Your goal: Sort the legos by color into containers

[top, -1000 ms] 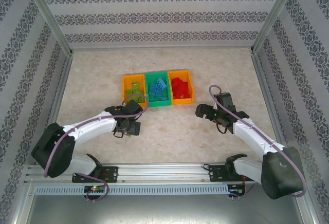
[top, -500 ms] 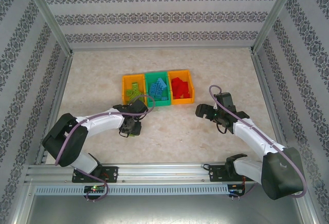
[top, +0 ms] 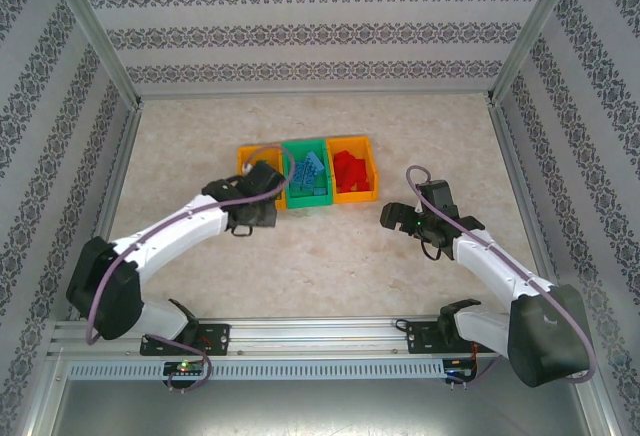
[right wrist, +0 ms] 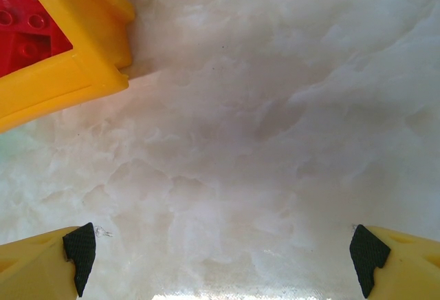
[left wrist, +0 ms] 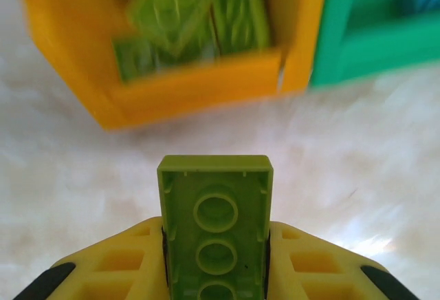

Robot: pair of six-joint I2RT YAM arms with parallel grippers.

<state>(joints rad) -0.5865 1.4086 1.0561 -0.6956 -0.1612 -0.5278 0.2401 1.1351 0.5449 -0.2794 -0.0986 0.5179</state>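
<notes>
Three joined bins (top: pixel 305 143) sat mid-table, left gripper (left wrist: pixel 216 245) clamped on a lime green lego (left wrist: pixel 215 190) just short of the left orange bin (left wrist: pixel 199 83), right gripper (right wrist: pixel 223 259) hung with jaws wide apart near the right orange bin (right wrist: pixel 75 73).

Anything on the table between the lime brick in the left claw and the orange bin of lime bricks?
No. In the left wrist view, the stretch from the lime brick to the orange bin is bare marbled tabletop.
</notes>
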